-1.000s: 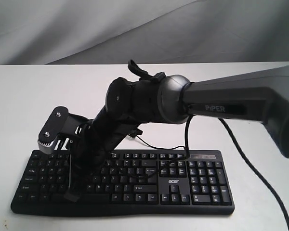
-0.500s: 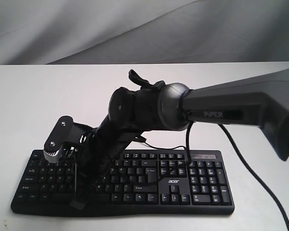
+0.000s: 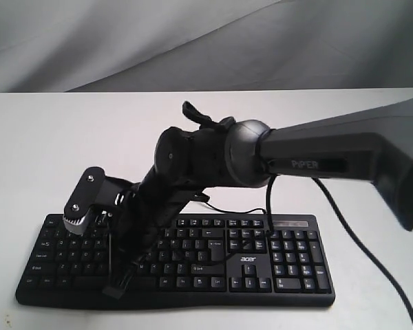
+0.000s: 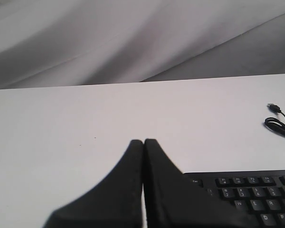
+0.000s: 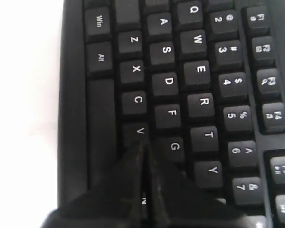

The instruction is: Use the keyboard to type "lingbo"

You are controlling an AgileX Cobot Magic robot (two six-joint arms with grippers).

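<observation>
The black keyboard (image 3: 261, 261) lies along the near edge of the white table, its "acer" logo right of centre. My right gripper (image 3: 115, 289) reaches across to the left half of the keyboard with its fingers pointing down at the bottom letter row. In the right wrist view this gripper (image 5: 143, 145) is shut and empty, its tips just past the V key (image 5: 140, 130) and beside G. The key under them is hidden, and contact cannot be told. My left gripper (image 4: 143, 141) is shut and empty over bare table, beside the keyboard's (image 4: 256, 194) Esc corner.
The keyboard's thin USB cable (image 4: 279, 121) lies coiled on the table behind the keyboard. A thicker black cable (image 3: 358, 240) hangs from the right arm over the table's right side. A grey cloth backdrop (image 3: 206, 41) closes off the rear.
My right gripper has dropped lower and shifted toward the keyboard's front edge, and is moving now.
</observation>
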